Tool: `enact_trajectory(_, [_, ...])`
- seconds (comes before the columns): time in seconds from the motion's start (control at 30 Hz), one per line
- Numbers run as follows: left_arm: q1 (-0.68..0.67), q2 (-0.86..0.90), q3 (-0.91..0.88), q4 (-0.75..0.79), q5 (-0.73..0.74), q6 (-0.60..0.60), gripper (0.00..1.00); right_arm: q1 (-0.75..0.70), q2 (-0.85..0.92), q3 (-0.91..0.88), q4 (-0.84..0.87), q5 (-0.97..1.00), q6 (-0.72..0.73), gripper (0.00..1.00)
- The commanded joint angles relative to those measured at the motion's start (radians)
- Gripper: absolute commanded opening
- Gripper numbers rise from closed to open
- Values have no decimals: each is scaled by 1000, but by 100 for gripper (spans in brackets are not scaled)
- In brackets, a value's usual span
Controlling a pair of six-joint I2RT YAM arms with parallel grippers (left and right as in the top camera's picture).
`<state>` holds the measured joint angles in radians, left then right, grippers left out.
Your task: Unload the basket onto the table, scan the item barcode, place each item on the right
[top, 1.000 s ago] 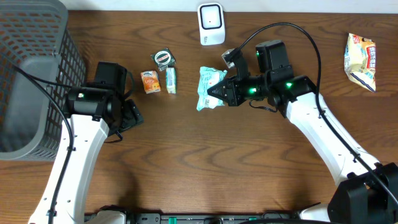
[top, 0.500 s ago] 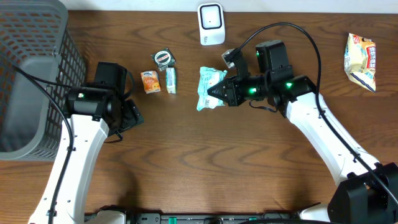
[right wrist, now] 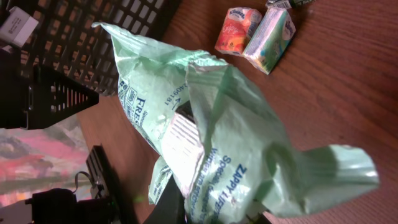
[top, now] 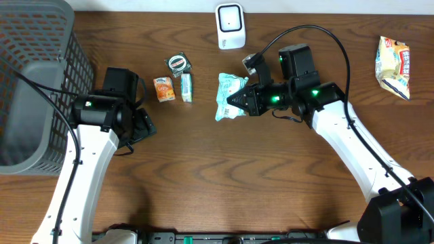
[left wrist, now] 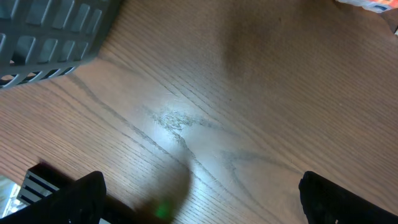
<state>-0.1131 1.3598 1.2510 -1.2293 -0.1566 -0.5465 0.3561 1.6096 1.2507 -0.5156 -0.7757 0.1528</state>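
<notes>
Pale green packet [top: 227, 95] sits pinched between the closed fingers of the right gripper [top: 236, 102] at mid-table, barcode panel visible, near the white scanner [top: 230, 26]. The left gripper [top: 144, 126] hovers beside the grey basket [top: 34, 81], fingers spread wide, holding nothing.

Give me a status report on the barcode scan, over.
Right pincer shut on green packet, short of the white scanner. Left pincer open, holding nothing. Nothing lies between packet and scanner.

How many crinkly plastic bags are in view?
2: the pale green plastic bag in the right gripper, mid-table; the cream plastic bag far right. The grey basket may hide more.
</notes>
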Motion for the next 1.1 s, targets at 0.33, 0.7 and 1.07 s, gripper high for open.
enact_trajectory(0.33, [3, 1, -4, -3, -10, -5, 98, 6, -20, 11, -2, -8, 11, 1])
enact_trajectory(0.7, [3, 1, -4, -3, -10, -5, 97, 6, -20, 10, -15, 11, 11, 1])
enact_trajectory(1.07, [3, 1, -4, -3, -10, -5, 98, 6, -20, 10, -19, 15, 11, 1])
